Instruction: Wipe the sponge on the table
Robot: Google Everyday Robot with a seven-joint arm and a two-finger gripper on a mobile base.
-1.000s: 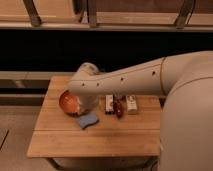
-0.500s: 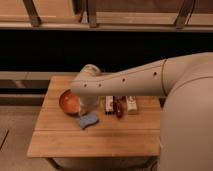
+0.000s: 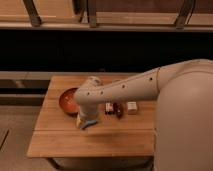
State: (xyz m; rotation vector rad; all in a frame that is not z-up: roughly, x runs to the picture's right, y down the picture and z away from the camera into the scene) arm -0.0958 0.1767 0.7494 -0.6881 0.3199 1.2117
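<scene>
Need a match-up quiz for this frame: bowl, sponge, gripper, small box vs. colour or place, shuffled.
Things:
A. bowl
B. sponge
C. gripper
D. small box

Descriptions:
1. light blue, near the middle of the table
2. pale, rightmost of the small items
3. orange-red, on the left part of the table
4. above the sponge, just right of the bowl

Pairs: A-3, B-1, C-4, D-2
</scene>
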